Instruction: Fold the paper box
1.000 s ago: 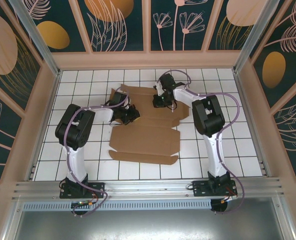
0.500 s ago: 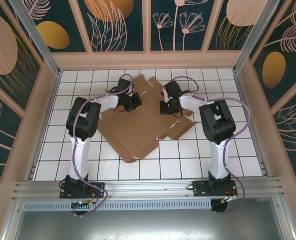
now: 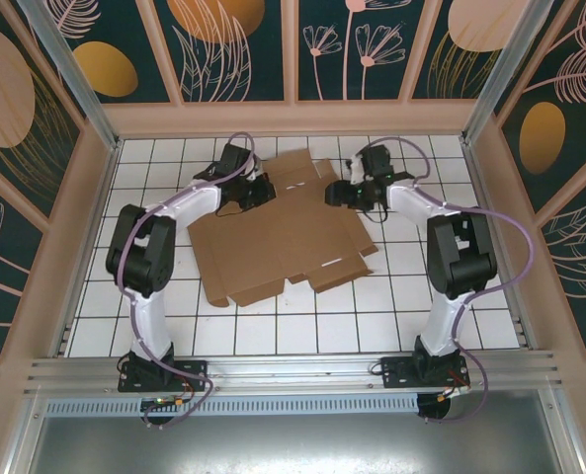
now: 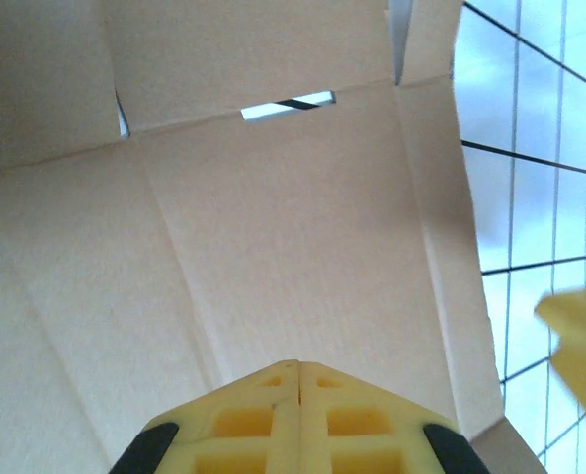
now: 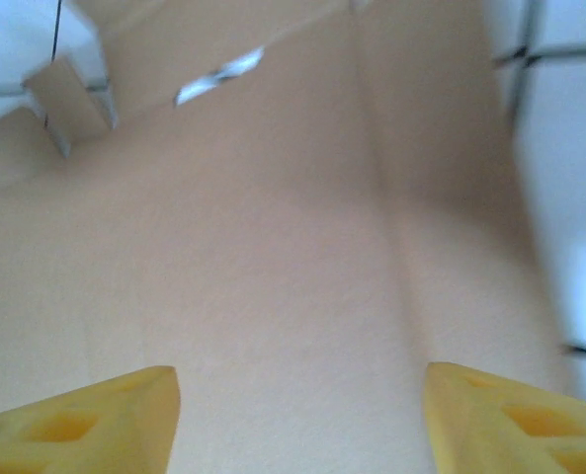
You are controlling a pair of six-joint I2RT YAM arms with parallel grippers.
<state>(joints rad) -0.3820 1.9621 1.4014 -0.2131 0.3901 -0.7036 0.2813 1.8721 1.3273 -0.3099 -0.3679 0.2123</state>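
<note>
Left claw (image 3: 256, 191) is shut tip to tip, and in its wrist view the left claw (image 4: 299, 363) shows no cardboard between the pads; whether the tips are touching the sheet below cannot be told. Right claw (image 3: 340, 194) is held with its fingers apart and nothing between them, as is seen at the wrist, where the right claw (image 5: 302, 380) is poised over bare cardboard.

The paper box (image 3: 273, 242) is laid out as a flat, unfolded die-cut sheet on the white tiled table (image 3: 421, 296), skewed to the tile lines. Its far end lies between and beneath the two claws, and the rest stretches away from them toward the arm bases. A slot (image 4: 288, 104) is seen ahead of the left claw.

The sheet is judged light and stiff across its panels but ready to bend along its scored creases. It is likely to slide or turn on the smooth tiles when pushed. A flap is best pinched at its free edge, close to a crease, while the main panel is pressed down by the other claw
</note>
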